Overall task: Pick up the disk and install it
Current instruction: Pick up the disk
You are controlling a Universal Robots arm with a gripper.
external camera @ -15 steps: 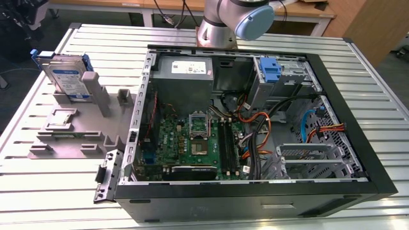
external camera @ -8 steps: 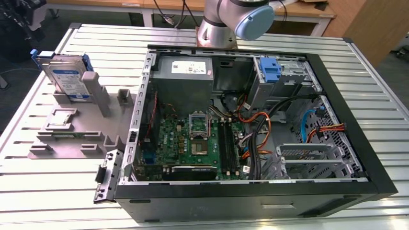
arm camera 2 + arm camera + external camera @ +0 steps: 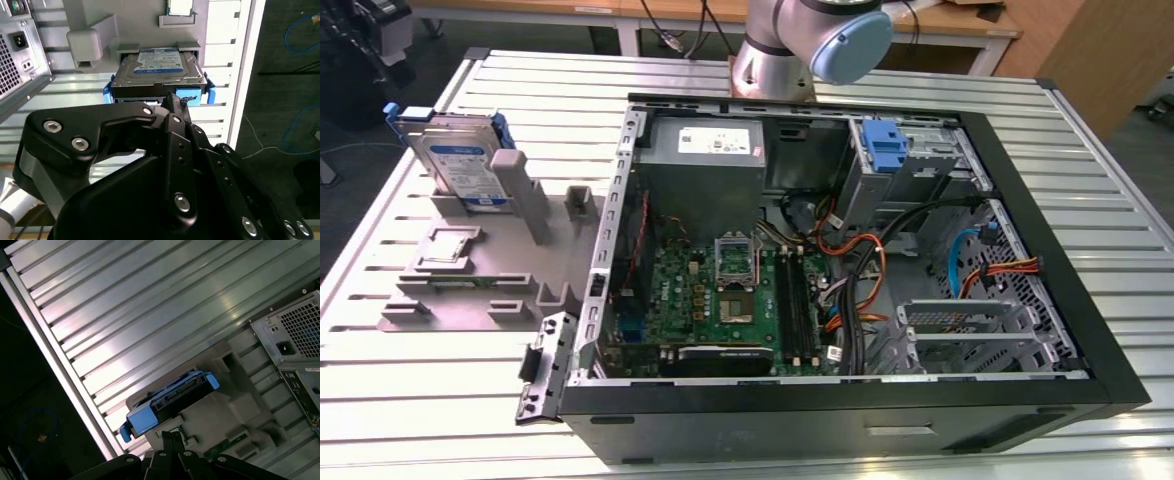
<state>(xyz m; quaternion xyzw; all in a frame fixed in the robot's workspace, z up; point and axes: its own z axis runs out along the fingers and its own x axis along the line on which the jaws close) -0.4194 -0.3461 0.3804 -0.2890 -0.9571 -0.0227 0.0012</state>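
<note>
The disk (image 3: pixel 460 165) is a silver-grey drive with a white-and-blue label and blue rails. It stands on edge in a grey holder (image 3: pixel 480 280) on the slatted table, at the exterior view's left of the open computer case (image 3: pixel 827 405). Both wrist views look down on the disk (image 3: pixel 157 67) (image 3: pixel 167 395) in its slot. My gripper (image 3: pixel 173 100) (image 3: pixel 170 436) hangs over the disk's blue end and clear of it. Its black fingers are shut together with nothing between them.
Inside the case sit a grey power-supply box (image 3: pixel 707 145), the green motherboard (image 3: pixel 720 290), orange and blue cables (image 3: pixel 867 260), and a drive bay with an upright blue bracket (image 3: pixel 887 150). The arm's base (image 3: pixel 787 50) stands behind the case. The power supply's rear (image 3: pixel 300 330) lies near the holder.
</note>
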